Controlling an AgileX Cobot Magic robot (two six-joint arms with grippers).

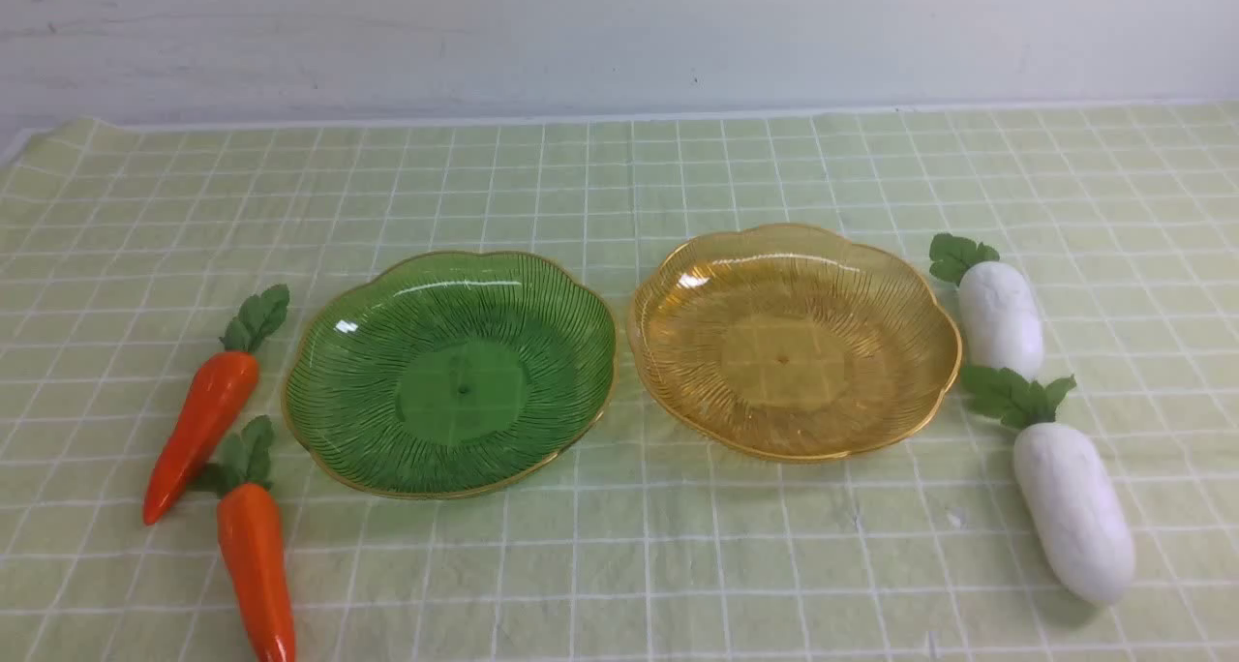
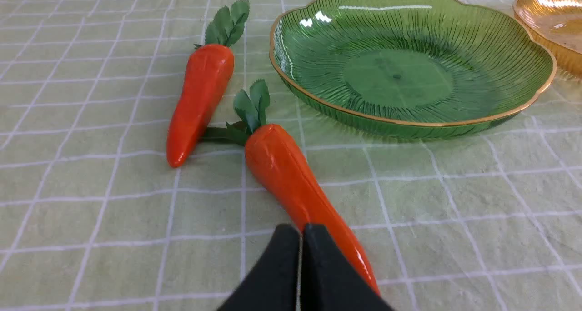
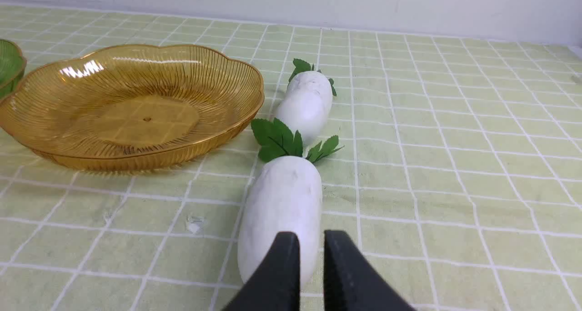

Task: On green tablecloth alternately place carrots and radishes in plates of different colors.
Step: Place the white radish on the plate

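Observation:
On the green tablecloth (image 1: 619,565) stand a green plate (image 1: 368,352) and an amber plate (image 1: 697,333), side by side and both empty. Two carrots lie left of the green plate, one farther (image 1: 201,425) and one nearer (image 1: 256,570). Two radishes lie right of the amber plate, one farther (image 1: 1000,318) and one nearer (image 1: 1072,512). My left gripper (image 2: 301,227) is shut and empty, short of the nearer carrot (image 2: 291,179), on the near side of it. My right gripper (image 3: 311,233) hangs short of the nearer radish (image 3: 282,211), on the near side of it, with a narrow gap between its fingers and nothing in it. Neither gripper shows in the front view.
A pale wall runs along the far edge of the cloth. A small white fleck (image 3: 195,223) lies on the cloth in front of the amber plate (image 3: 68,97). The cloth is slightly wrinkled.

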